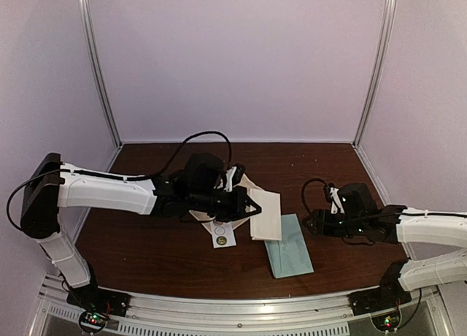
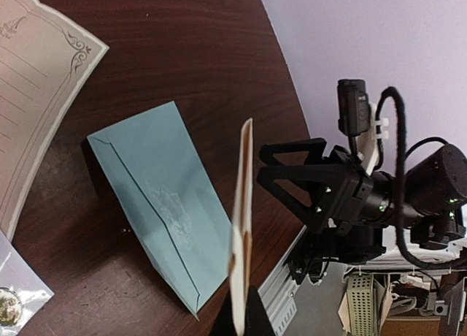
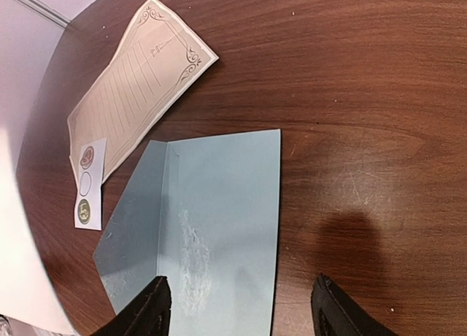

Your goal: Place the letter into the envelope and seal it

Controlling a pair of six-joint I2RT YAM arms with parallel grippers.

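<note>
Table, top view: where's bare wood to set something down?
Free: the table along its far edge, and its near-left corner beside the left arm base. Crowded: the centre, where lined sheet, sticker strip and envelope lie close.

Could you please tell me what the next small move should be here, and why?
Probably lower the left gripper toward the envelope to bring the letter to it. The envelope lies flat and loose, its flap apparently folded out, and the right gripper's open jaws hover above it. The left gripper holds the folded letter close by.
</note>
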